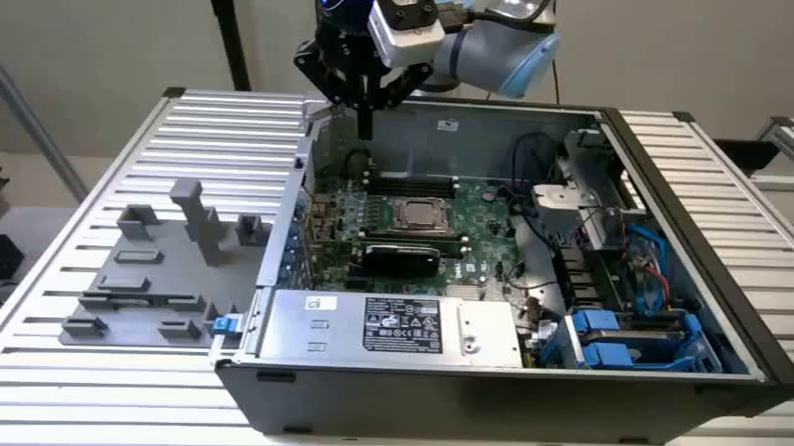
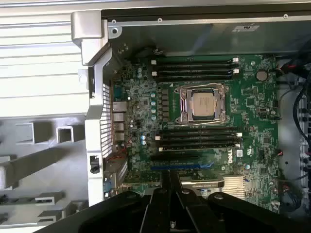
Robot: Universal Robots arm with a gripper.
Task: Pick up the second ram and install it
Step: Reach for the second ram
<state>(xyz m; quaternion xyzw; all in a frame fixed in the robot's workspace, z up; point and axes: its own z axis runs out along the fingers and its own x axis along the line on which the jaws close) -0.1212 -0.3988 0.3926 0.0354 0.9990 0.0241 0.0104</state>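
My gripper (image 1: 366, 133) hangs point-down over the back corner of the open computer case (image 1: 459, 113), on the exterior view's left, well above the motherboard (image 1: 478, 206). Its fingers are shut together into one thin dark tip, and no green stick shows between them. In the wrist view the gripper (image 2: 170, 174) points at the board below the CPU socket (image 2: 203, 103). Long black memory slots run on both sides of that socket, one group (image 2: 194, 68) beyond it and another group (image 2: 199, 137) nearer the fingers. The second ram is hidden or out of view.
A wide black-topped card (image 2: 201, 183) sits in front of the CPU socket on the exterior view. The silver power supply (image 1: 397, 323) fills the case front, with blue drive bays (image 1: 627, 339) and cables on the exterior view's right. A grey parts fixture (image 1: 149, 269) with upright posts lies outside the case on the slatted table.
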